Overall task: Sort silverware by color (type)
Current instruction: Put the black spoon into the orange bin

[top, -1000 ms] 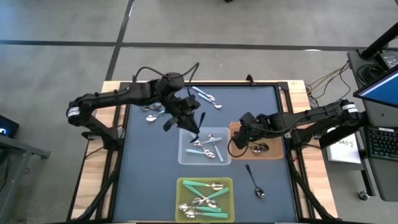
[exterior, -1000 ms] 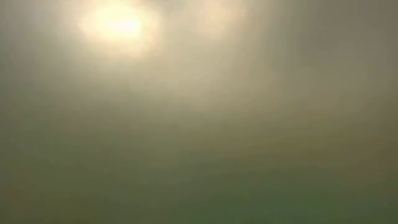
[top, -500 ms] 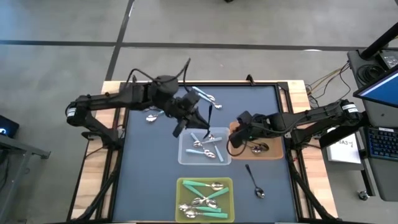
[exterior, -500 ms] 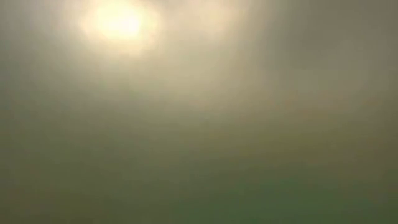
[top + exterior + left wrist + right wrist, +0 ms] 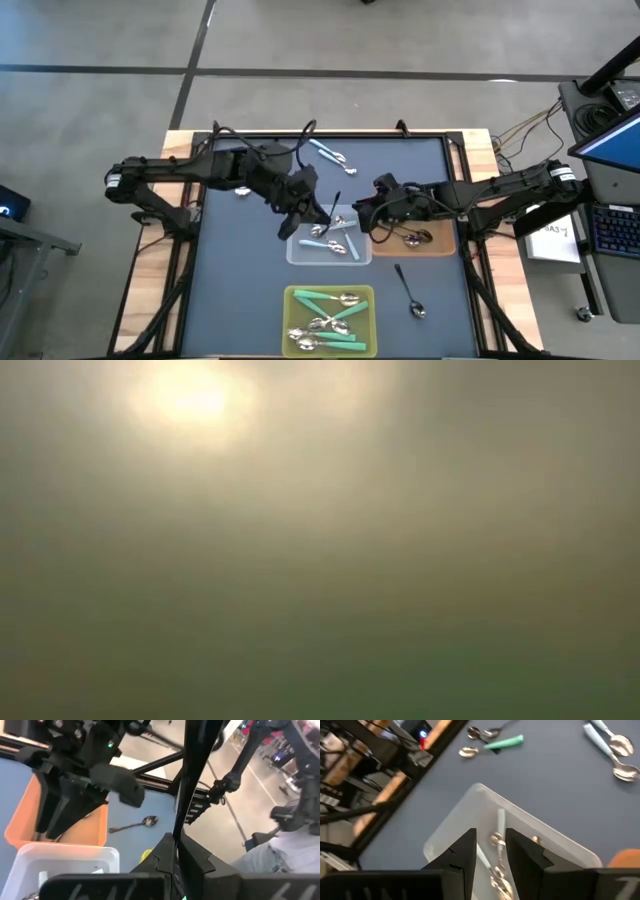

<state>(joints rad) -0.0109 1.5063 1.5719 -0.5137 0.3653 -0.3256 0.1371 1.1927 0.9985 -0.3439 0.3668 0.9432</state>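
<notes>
My left gripper [image 5: 312, 207] hovers over the far left corner of the clear bin [image 5: 300, 252], shut on a dark-handled spoon [image 5: 192, 775]. My right gripper [image 5: 490, 851] stands open with nothing in it over the clear bin's right edge, beside the brown bin [image 5: 440, 243]. Light blue spoons [image 5: 330, 240] lie in the clear bin and teal ones [image 5: 330, 305] in the yellow-green bin [image 5: 292, 300]. Loose on the mat are a dark spoon [image 5: 410, 290], light blue spoons [image 5: 328, 153] and others [image 5: 243, 188]. The low view shows only haze. My left gripper pinches the dark spoon's handle [image 5: 176, 831] between its two shut fingers. The fingers slant down toward the table's right side. The handle sticks out past the fingertips, lifted clear above the clear bin. The spoon's bowl does not show.
My right arm [image 5: 75, 780] hangs close in front of my left gripper, above the brown bin [image 5: 20, 832]. Bare blue mat lies along the far right [image 5: 410, 165] and near left [image 5: 235, 300]. A monitor and cables stand off the table's right side.
My left gripper has swung toward the table's near and right side, risen, and tipped from pointing steeply down to nearer level, carrying the dark spoon. My right gripper has tipped up out of the brown bin and drifted left toward the clear bin.
</notes>
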